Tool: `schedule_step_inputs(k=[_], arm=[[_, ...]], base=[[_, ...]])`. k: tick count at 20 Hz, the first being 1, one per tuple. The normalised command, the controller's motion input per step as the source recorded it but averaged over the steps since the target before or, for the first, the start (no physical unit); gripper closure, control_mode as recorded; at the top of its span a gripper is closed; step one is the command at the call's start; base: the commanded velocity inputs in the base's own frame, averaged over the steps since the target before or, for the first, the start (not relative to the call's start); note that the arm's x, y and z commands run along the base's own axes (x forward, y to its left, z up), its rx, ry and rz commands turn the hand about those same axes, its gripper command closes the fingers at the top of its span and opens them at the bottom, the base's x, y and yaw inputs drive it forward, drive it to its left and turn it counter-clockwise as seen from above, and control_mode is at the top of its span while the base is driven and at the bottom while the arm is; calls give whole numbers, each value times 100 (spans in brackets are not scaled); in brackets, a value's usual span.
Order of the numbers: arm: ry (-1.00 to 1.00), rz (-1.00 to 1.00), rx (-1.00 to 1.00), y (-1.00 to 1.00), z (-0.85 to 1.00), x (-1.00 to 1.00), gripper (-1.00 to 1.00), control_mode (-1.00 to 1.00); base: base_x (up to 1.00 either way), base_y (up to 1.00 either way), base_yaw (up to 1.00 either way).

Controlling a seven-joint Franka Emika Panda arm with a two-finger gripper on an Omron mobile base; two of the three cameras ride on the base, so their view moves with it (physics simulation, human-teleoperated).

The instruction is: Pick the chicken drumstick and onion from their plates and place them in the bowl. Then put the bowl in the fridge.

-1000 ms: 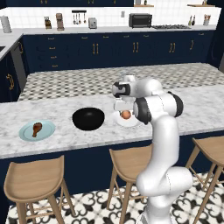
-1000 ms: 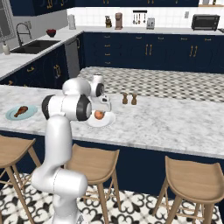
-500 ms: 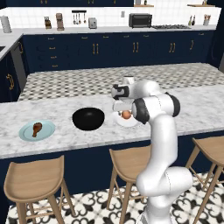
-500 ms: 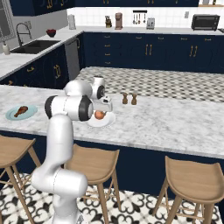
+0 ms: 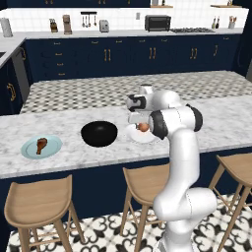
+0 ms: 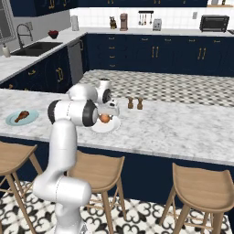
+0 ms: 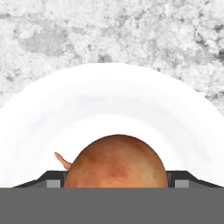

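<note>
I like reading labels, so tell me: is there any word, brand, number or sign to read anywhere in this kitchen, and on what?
None can be read. The onion, white plate, black bowl, blue plate and drumstick carry no text; anything on the far appliances, such as the toaster oven, is too small to tell.

— What moved in the last second?
— The claw [image 5: 142,123] has crept slightly toward 3 o'clock in the left base view, gripping the onion [image 5: 143,127] over the white plate [image 5: 135,134].
</note>
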Motion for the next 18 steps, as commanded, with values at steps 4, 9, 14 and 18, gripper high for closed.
schedule_step_inputs(k=[4,9,14,18], arm=[[-35,0,0,60,86,-60,100,-100],[-19,0,0,92,70,-61,100,-100],[-20,0,0,73,-4,-69,100,-100],[-12,0,5,42,41,-13,100,-100]], base=[[0,0,0],[0,0,0],[0,0,0],[0,0,0]])
